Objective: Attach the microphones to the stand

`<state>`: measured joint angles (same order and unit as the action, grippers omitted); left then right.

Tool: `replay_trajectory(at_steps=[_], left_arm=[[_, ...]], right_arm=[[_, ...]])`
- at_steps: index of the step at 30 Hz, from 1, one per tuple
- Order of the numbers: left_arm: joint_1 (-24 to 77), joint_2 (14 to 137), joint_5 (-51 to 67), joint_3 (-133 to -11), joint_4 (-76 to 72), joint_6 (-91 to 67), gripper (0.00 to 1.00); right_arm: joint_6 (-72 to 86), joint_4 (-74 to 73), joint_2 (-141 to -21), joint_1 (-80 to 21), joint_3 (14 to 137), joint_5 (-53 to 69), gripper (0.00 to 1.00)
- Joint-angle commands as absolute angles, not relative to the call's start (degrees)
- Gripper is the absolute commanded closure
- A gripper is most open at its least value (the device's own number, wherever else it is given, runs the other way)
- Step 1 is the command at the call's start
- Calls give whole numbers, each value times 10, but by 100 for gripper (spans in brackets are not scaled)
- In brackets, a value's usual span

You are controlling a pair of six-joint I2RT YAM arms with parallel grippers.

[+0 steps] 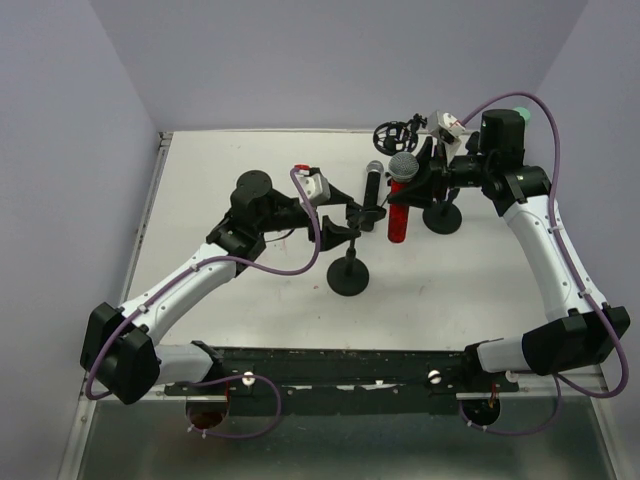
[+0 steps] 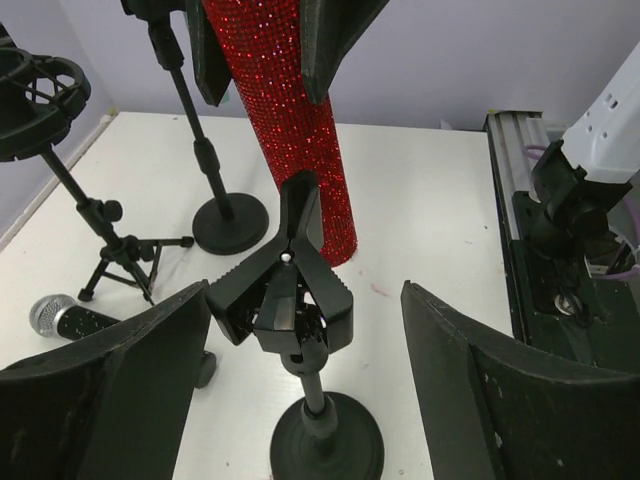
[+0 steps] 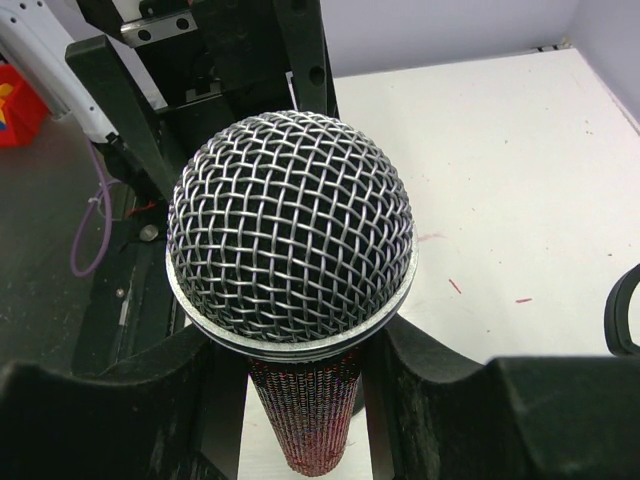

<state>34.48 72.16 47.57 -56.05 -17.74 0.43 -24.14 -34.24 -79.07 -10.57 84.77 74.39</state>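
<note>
My right pincer was closed on the red microphone, its fingers pressed against the glittered body just under the grey mesh head, holding it upright with the tail well above the tabletop. I judged that the right place to hold it. The barrel is stiff and its rough sparkle should resist slipping, while the mesh could dent and the head end probably carries most of the weight.

My left pincer stood wide open and held nothing, one finger on either side of the clip stand without touching it. That stand looked light and likely to tip, so I thought it would want steadying.

The black microphone lay on its side near a tripod stand, and a round-based stand stood behind the red barrel. The tabletop was white, smooth and hard, with a few faint red marks. Pale lilac walls closed in the far side, so there was little room to spare.
</note>
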Motion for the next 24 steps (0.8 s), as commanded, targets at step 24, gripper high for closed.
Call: replay_trajectory(at_steps=[24], left_arm=[[339,737,498,-600,-126,3,30]], right_arm=[[-240,-317,-783,-110,849,760,96]])
